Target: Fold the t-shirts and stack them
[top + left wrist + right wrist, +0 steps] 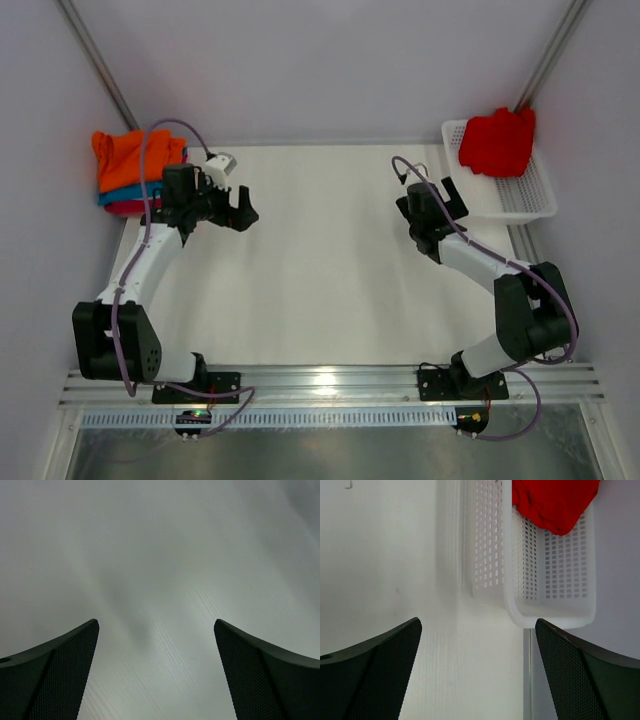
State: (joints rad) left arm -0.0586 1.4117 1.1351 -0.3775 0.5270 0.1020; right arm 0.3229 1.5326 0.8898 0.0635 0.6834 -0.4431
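A stack of folded t-shirts sits at the table's far left corner: an orange t-shirt [128, 155] on top, a teal one [120, 194] under it, and a pink-red one [132, 207] at the bottom. A crumpled red t-shirt [497, 140] lies in the white mesh basket [525, 198] at the far right; it also shows in the right wrist view [555, 502]. My left gripper [243, 212] is open and empty, just right of the stack, over bare table [156, 625]. My right gripper [450, 195] is open and empty, just left of the basket [555, 615].
The white table surface [330, 260] lies between the two arms. Grey walls enclose the table on the left, back and right. A metal rail [330, 385] runs along the near edge by the arm bases.
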